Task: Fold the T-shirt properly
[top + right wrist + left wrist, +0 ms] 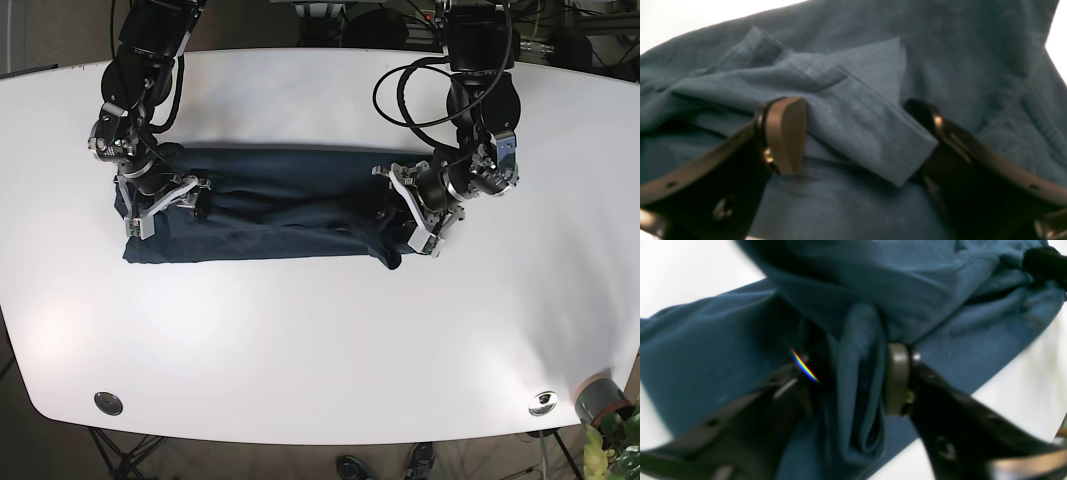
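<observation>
A dark blue T-shirt [280, 210] lies in a long band across the white table. My left gripper [400, 215] is at the shirt's right end in the base view. In the left wrist view it [857, 373] is part open around a bunched fold of the shirt [706, 350], lifted off the table. My right gripper [170, 200] is at the shirt's left end. In the right wrist view it [860, 133] has a folded flap of the shirt [940, 43] between its open fingers, above the layer below.
The white table [320, 340] extends well in front of the shirt. Two round metal discs [108, 402] [543, 402] sit near its front edge. A grey pot [600, 400] stands past the front right corner. Cables [400, 90] loop above the left arm.
</observation>
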You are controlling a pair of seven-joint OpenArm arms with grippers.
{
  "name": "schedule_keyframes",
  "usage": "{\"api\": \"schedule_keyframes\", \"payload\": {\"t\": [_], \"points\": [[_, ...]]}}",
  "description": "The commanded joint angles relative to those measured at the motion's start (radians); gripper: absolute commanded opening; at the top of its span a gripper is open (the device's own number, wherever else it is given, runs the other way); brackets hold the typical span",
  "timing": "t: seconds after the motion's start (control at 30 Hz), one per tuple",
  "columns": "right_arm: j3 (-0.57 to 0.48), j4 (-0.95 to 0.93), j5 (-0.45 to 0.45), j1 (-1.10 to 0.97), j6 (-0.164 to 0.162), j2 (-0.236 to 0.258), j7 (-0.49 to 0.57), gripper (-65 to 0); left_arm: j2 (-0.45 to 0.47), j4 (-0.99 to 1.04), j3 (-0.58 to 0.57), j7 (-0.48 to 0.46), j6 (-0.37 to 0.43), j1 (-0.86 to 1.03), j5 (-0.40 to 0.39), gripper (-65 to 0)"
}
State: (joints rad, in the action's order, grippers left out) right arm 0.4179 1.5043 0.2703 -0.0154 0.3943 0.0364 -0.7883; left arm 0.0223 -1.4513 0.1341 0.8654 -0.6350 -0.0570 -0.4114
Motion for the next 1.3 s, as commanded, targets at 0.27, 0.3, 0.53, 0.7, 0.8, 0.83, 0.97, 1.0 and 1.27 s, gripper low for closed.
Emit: {"api": "schedule_keyframes", "payload": {"t": [0.27, 0.3, 0.53, 0.7, 0.8, 0.83, 0.97, 1.0, 1.27], "points": [[-0.027, 0.011, -0.001, 0.009, -0.001, 0.006, -0.021, -22.0, 0.047, -0.156, -0.285, -0.030, 0.326, -0.042, -0.024, -30.1], [-0.040, 0.011, -0.001, 0.009, -0.001, 0.007, -0.021, -22.0, 0.060, -0.188, -0.322, -0.030, 0.344, -0.042, -0.024, -30.1], [-0.066, 0.011, -0.001, 0.009, -0.002, 0.006, -0.020, -22.0, 0.080, -0.311, -0.386, -0.031, 0.352, -0.040, 0.064, -30.4], [-0.067, 0.012, -0.001, 0.010, -0.001, 0.006, -0.020, -22.0, 0.084, -0.312, -0.376, -0.033, 0.350, -0.040, 0.124, -30.6], [-0.064, 0.038, 0.001, 0.024, -0.001, 0.006, -0.020, -22.0, 0.112, -0.314, -0.333, -0.059, 0.350, -0.031, 0.118, -30.6], [-0.064, 0.055, 0.001, 0.024, -0.001, 0.006, -0.020, -22.0, 0.121, -0.314, -0.321, -0.070, 0.350, -0.017, 0.118, -30.6], [-0.061, 0.129, 0.004, 0.024, -0.001, 0.004, -0.027, -22.0, 0.135, -0.311, -0.271, -0.124, 0.350, 0.024, 0.118, -30.6], [-0.060, 0.150, 0.016, 0.024, -0.001, 0.004, -0.027, -22.0, 0.136, -0.309, -0.245, -0.140, 0.350, 0.044, 0.118, -30.6], [0.141, 0.132, 0.260, 0.050, 0.001, 0.043, -0.085, -21.1, 0.126, -0.308, -0.069, -0.193, 0.249, 0.148, 0.116, -51.1]]}}
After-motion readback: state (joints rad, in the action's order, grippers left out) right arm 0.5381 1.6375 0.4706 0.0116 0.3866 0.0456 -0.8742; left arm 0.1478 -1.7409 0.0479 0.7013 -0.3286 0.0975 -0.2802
